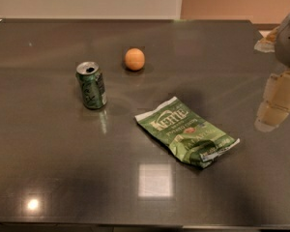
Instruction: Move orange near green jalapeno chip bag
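Note:
The orange (135,59) is a small round fruit resting on the dark table toward the back, just left of centre. The green jalapeno chip bag (186,131) lies flat and crinkled right of centre, nearer the front, with white "Kettle" lettering and white sealed ends. The orange sits well apart from the bag, up and to its left. My gripper (270,115) hangs at the right edge of the view, beige, above the table, to the right of the bag and far from the orange. It holds nothing that I can see.
An opened green soda can (91,85) stands upright left of the orange and the bag. The dark glossy table (48,168) fills the view; its far edge meets a pale wall. Part of my open gripper shows at the far right.

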Controlling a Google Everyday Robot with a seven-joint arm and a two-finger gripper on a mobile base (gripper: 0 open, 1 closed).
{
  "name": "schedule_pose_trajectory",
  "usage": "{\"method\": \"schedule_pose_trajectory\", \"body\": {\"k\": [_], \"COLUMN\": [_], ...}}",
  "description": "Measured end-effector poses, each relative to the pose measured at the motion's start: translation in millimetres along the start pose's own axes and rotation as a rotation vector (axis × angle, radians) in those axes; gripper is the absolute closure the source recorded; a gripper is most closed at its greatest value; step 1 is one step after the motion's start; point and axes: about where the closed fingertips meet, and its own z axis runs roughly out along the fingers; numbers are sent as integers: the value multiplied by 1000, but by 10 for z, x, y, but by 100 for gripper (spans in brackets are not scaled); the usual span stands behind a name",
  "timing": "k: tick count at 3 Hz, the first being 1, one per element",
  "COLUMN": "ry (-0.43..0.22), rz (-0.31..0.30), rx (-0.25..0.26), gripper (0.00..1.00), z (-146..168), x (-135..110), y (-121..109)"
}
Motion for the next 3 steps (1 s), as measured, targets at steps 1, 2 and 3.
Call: {"method": "schedule_pose_trajectory", "body": {"k": [1, 2, 3], "ry": [0, -11, -45], "rz": [0, 15, 10], "rx": [0, -13, -32], "gripper": [0, 0, 0], "z": [0, 31, 157], "x": [-1, -51, -233], "y": [-1, -167, -464]}}
